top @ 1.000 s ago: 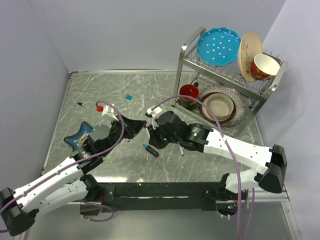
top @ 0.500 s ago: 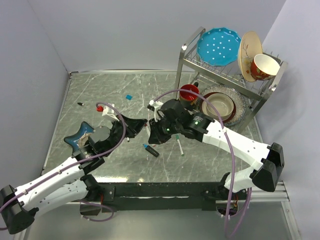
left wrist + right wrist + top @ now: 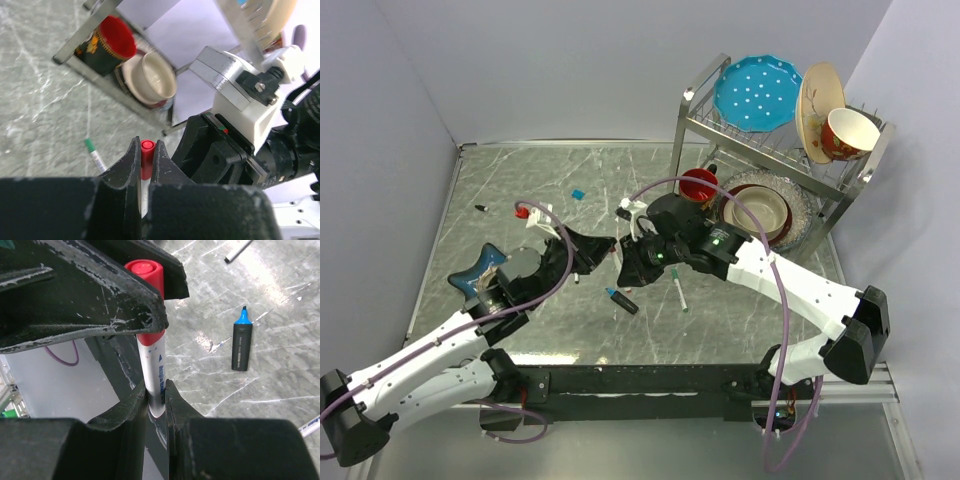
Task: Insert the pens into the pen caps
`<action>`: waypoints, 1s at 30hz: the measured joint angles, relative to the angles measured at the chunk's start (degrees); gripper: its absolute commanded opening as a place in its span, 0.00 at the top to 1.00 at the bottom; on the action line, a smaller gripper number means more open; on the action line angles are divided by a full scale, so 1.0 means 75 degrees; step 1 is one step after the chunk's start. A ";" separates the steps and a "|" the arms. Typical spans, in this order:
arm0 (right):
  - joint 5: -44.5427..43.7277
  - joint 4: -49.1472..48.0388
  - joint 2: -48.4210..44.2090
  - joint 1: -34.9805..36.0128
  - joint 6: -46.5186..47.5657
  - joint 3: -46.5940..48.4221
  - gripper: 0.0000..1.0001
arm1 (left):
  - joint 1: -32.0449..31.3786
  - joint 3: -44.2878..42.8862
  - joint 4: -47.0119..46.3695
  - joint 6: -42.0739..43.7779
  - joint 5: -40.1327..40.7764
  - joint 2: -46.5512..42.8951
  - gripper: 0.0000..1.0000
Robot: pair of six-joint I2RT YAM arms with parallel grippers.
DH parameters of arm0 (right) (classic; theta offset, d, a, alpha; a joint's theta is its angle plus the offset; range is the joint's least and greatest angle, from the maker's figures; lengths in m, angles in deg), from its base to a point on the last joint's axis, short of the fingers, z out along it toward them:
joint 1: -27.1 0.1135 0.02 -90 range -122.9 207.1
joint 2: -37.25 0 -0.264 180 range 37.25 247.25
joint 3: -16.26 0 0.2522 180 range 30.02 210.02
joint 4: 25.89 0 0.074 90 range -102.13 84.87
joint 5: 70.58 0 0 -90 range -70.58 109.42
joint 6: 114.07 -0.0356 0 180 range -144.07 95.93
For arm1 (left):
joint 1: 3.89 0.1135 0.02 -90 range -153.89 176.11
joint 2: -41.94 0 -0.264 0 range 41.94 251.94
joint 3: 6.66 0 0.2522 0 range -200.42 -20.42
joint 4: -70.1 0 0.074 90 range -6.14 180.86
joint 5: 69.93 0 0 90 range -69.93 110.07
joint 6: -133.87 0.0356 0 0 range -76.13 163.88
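Scanning L to R in the top view: a tiny dark bit, prob the black cap [image 3: 480, 207], lies far left on the table [image 3: 520, 170], and the blue cap [image 3: 578, 192] sits further in, both well apart from the arms. Next is my left gripper [image 3: 146, 146], jaws pressed onto the red cap [image 3: 147, 146], which pokes out just past the fingertips. That cap sits on the end of the red pen [image 3: 155, 372], which is held off the table mid-scene betw the two grippers. Its long axis runs steeply down from one set of jaws into the other, so any seating push has to go along that line w/ no sideways drift. My right gripper [image 3: 156, 390] pinches the white barrel low down, w/ printed text showing just above the fingertips. Both arms are on it, neither nearer. From the right wrist cam the cap looks fully over the tip, red collar flush w/ the barrel, but I can't tell if it's clicked home. Right of that and nearer me lies the blue marker [image 3: 622, 300], uncapped, then the green pen [image 3: 678, 292], capped, short of the dish rack [image 3: 770, 150].
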 measured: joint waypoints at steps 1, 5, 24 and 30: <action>-0.0012 -0.0114 -0.0052 -0.0017 0.0006 -0.0131 0.94 | 0.0000 -0.0146 0.0189 0.0047 0.0000 0.0096 0.99; -0.0137 -0.1003 -0.0586 -0.0108 -0.0035 -0.1110 0.66 | -0.0029 -0.0752 0.0968 0.0154 -0.0012 0.0539 0.99; -0.3322 -0.2480 -0.5648 -0.0621 -0.1373 -0.4403 0.24 | 0.0396 -0.1877 0.0962 -0.0064 -0.1746 0.5205 0.99; -0.3952 -0.1990 -0.5796 -0.0621 -0.1376 -0.4176 0.23 | 0.0411 -0.2162 0.0752 -0.0216 -0.1772 0.6365 0.95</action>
